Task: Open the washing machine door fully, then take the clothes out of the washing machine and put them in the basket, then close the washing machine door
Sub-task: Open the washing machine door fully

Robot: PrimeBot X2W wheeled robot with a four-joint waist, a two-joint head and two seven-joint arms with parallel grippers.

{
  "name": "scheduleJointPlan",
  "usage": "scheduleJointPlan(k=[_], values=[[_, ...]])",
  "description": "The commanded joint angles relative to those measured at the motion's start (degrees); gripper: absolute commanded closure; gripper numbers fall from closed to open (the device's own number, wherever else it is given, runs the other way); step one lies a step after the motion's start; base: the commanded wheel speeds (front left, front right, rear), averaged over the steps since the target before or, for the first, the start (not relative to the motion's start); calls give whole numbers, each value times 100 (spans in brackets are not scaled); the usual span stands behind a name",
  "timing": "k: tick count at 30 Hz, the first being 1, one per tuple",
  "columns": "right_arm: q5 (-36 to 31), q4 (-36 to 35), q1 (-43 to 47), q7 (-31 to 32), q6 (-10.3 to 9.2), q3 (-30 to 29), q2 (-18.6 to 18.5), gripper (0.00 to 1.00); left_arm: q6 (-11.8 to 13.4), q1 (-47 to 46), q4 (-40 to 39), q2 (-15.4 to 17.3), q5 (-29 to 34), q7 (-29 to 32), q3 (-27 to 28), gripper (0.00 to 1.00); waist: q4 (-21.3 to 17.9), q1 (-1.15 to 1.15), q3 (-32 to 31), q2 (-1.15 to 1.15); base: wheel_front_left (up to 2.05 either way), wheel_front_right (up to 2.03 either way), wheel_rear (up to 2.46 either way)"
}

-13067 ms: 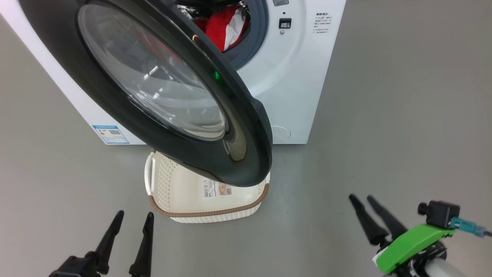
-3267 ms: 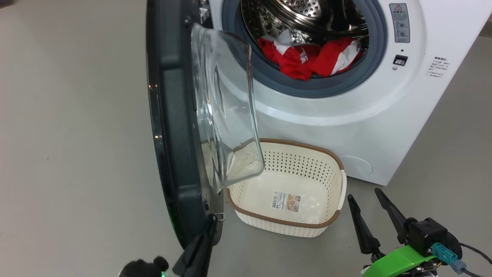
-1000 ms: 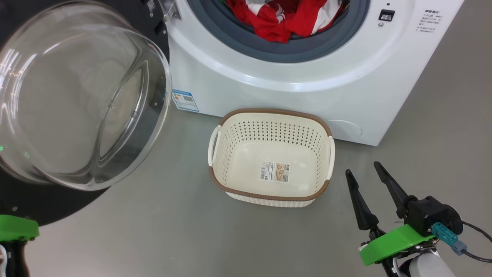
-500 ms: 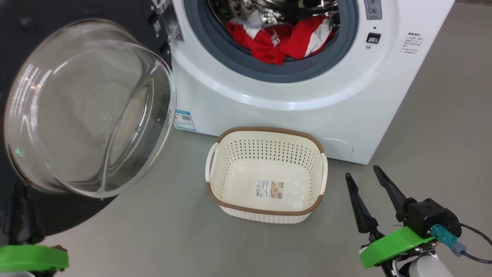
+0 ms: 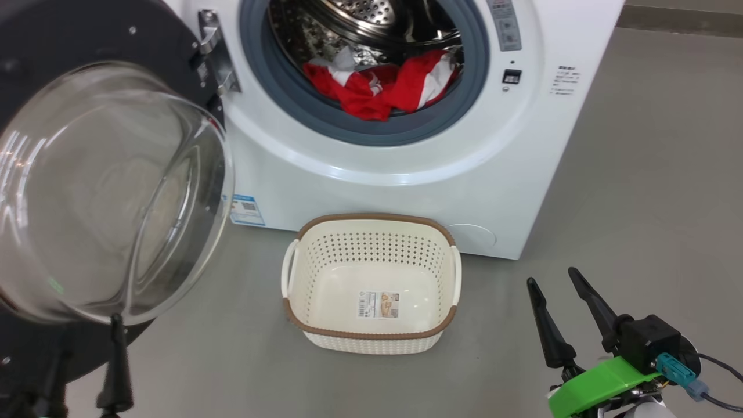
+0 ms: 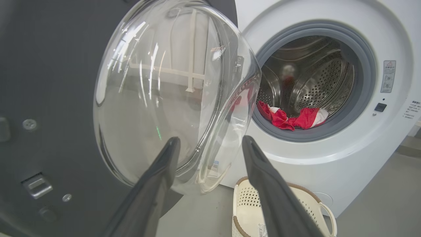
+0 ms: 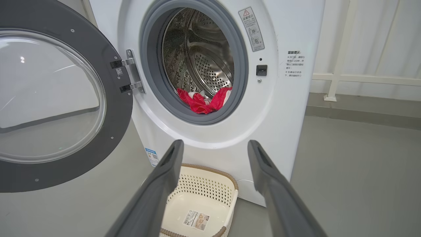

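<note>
The white washing machine [image 5: 406, 191] stands with its door [image 5: 35, 69] swung wide to the left, the glass bowl [image 5: 104, 191] facing me. Red and white clothes [image 5: 377, 87] lie at the front of the steel drum, also seen in the wrist views [image 6: 289, 118] [image 7: 200, 100]. The cream basket [image 5: 371, 219] sits on the floor below the drum mouth, with just a label inside. My left gripper [image 6: 211, 140] is open in front of the door's glass, holding nothing; its fingers [image 5: 116, 360] show at the lower left. My right gripper [image 5: 552, 278] is open low on the right, apart from the basket.
Grey floor [image 5: 638, 203] spreads to the right of the machine. A white rail and pale wall panels [image 7: 332, 79] stand behind it. A blue sticker [image 5: 246, 210] marks the machine's lower left corner. The open door [image 7: 111, 108] takes up the space on the left.
My left gripper has moved but is still open near the door's lower edge. The head camera has shifted, showing more of the drum. The right gripper stays open.
</note>
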Motion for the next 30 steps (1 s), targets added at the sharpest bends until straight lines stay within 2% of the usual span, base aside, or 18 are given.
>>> scheduleJointPlan(k=[1,5,11,23,30], values=[[39,-157,3,-52,43,75,3,0,9,-35,-220,167,-6,-29,72,0,-159,0,-30,0,0,0,0],[45,-202,77,-52,43,-60,3,0,9,99,-489,292,-225,-29,-383,0,-372,0,-4,0,0,0,0],[32,-252,112,-52,43,-252,3,0,9,186,-813,377,-514,-29,-693,0,-715,0,57,0,0,0,0],[15,-350,179,-52,43,-514,3,0,9,363,-999,394,-613,-29,-851,0,-1324,0,131,0,0,0,0],[23,-418,306,-52,43,-686,3,0,9,460,-992,299,-525,-29,-854,0,-1580,0,102,0,0,0,0]])
